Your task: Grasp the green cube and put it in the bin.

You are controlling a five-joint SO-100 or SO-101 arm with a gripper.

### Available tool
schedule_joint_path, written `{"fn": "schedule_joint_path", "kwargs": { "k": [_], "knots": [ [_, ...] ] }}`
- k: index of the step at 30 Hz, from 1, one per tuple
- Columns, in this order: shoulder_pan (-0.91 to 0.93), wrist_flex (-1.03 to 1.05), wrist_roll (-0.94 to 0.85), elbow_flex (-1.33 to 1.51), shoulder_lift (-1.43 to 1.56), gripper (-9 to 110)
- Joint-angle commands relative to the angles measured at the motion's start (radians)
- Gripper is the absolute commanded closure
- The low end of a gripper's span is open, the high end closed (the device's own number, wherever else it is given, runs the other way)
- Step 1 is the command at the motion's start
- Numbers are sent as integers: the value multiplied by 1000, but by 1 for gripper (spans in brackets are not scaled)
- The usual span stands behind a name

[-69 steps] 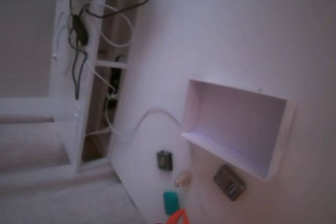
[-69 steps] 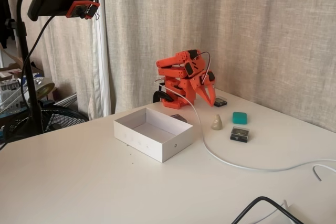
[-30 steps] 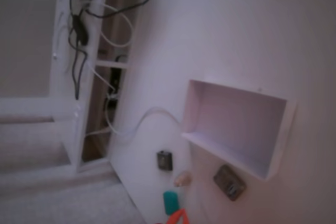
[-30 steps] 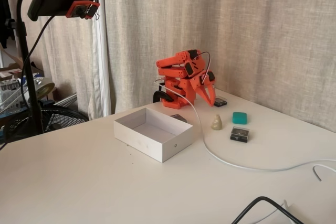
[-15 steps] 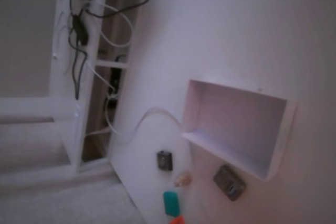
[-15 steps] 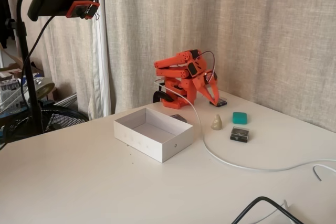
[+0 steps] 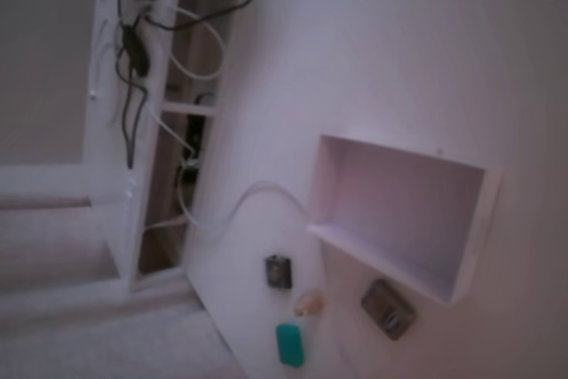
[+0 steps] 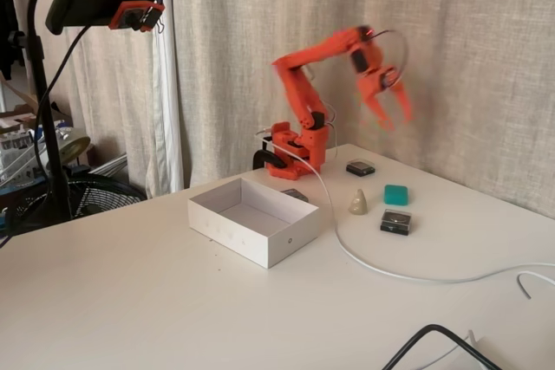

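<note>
The green cube (image 8: 396, 194) lies on the white table, right of the beige lump, with nothing touching it; it also shows low in a fixed view, green cube (image 7: 289, 344). The white bin (image 8: 251, 240) stands open-topped to the left of the cube and holds nothing that I can see. My orange gripper (image 8: 392, 116) hangs high in the air above and slightly behind the cube, motion-blurred, with its fingers spread and nothing between them. The bin (image 7: 324, 184) fills the middle right of that other fixed view, where the gripper is out of frame.
A beige lump (image 8: 357, 204) and a dark block (image 8: 395, 222) sit close to the cube, another dark block (image 8: 361, 167) lies behind it. A white cable (image 8: 364, 262) runs across the table. A camera on a black stand (image 8: 104, 6) rises at the left.
The arm has swung up from its folded pose at the base, lifting the gripper high over the cube's area. The orange fingertip has left the bottom of the other view.
</note>
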Motion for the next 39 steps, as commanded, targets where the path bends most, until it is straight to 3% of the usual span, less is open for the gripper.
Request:
{"fn": "schedule_joint_path", "kwargs": {
  "k": [1,16,25,39],
  "knots": [
    [2,181,-92,-580,-293,72],
    [46,181,-247,-97,-405,68],
    [84,-55,-285,218,-388,65],
    [86,-265,-282,278,-499,65]
  ]
}}
